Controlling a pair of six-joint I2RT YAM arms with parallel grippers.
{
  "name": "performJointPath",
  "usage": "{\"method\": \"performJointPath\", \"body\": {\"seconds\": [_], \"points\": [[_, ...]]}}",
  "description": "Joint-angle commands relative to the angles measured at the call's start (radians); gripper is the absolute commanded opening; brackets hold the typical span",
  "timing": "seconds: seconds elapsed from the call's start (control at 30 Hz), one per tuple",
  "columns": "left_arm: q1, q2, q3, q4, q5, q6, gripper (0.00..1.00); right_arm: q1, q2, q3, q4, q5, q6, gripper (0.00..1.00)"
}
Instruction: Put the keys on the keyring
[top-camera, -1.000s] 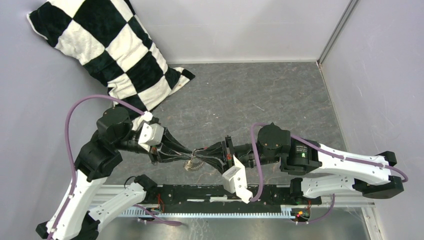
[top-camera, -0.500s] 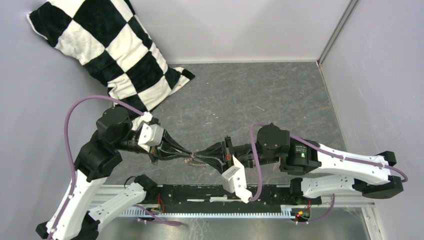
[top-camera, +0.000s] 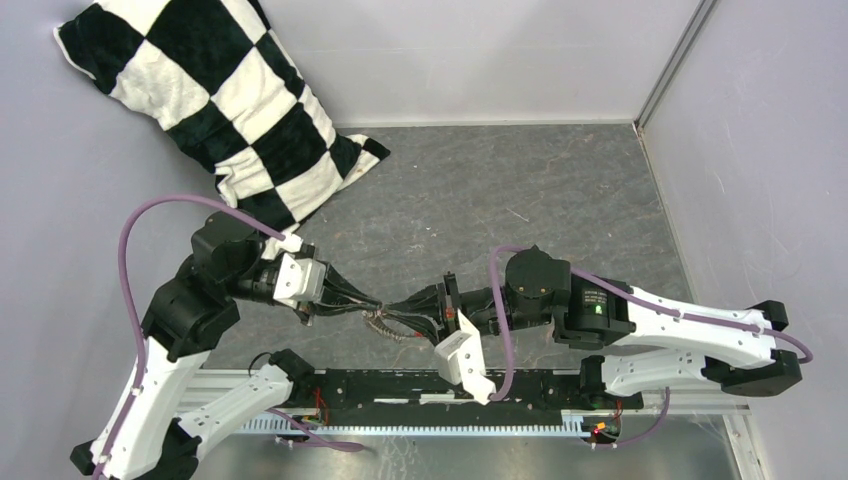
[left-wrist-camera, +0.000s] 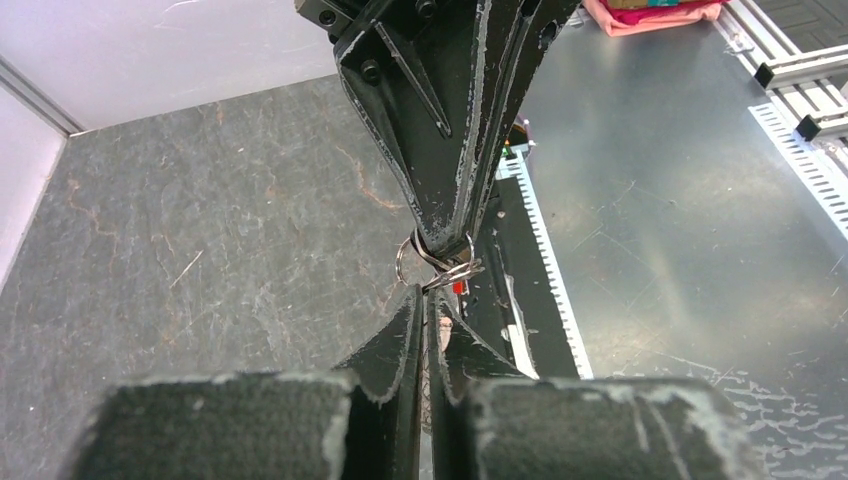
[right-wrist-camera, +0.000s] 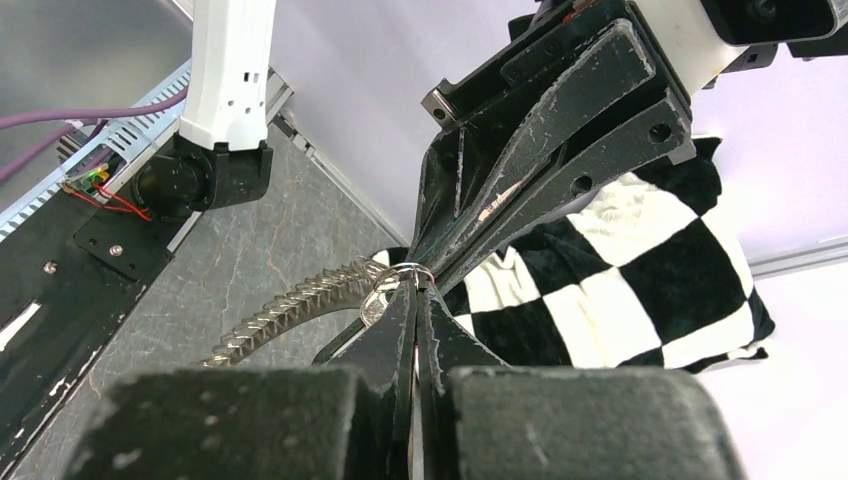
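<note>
My two grippers meet tip to tip well above the grey table. The keyring (top-camera: 385, 323) hangs between them, a thin silvery loop with a string of small silvery pieces (right-wrist-camera: 290, 305) sagging below. My left gripper (top-camera: 374, 304) is shut, its tips (left-wrist-camera: 427, 297) pinching the keyring (left-wrist-camera: 452, 274) beside a small red tag (left-wrist-camera: 458, 288). From the other side my right gripper (top-camera: 398, 308) is shut on the same loop (right-wrist-camera: 400, 271), its fingertips (right-wrist-camera: 415, 288) right against the left gripper (right-wrist-camera: 432, 268). No loose keys show; they are hidden or out of view.
A black-and-white checkered pillow (top-camera: 230, 100) leans in the far left corner. The black and silver mounting rail (top-camera: 400, 385) runs along the near edge just below the grippers. Pale walls close in the table on the left, back and right.
My left gripper's jaws have closed on the keyring. Both arms shifted slightly left, and the silvery pieces went from a round clump to a stretched, hanging string.
</note>
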Motion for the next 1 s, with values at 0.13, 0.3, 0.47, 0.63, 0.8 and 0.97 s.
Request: {"method": "performJointPath", "body": {"seconds": [0.13, 0.3, 0.47, 0.63, 0.8, 0.97], "points": [[-0.005, -0.017, 0.021, 0.003, 0.034, 0.12, 0.05, -0.008, 0.022, 0.045, 0.063, 0.048, 0.045, 0.01], [-0.005, -0.036, 0.013, 0.0, 0.041, 0.18, 0.04, -0.007, 0.051, 0.075, 0.055, 0.08, 0.065, 0.01], [-0.006, -0.046, 0.008, -0.029, 0.047, 0.251, 0.03, -0.009, 0.065, 0.084, 0.067, 0.125, 0.079, 0.01], [-0.005, -0.057, 0.004, -0.047, 0.042, 0.301, 0.02, -0.008, 0.082, 0.1, 0.059, 0.159, 0.091, 0.01], [-0.005, -0.061, 0.005, -0.048, 0.038, 0.323, 0.02, -0.009, 0.105, 0.125, 0.027, 0.221, 0.111, 0.01], [-0.005, -0.071, 0.004, -0.049, 0.025, 0.362, 0.02, -0.008, 0.121, 0.147, 0.004, 0.277, 0.135, 0.01]]}}
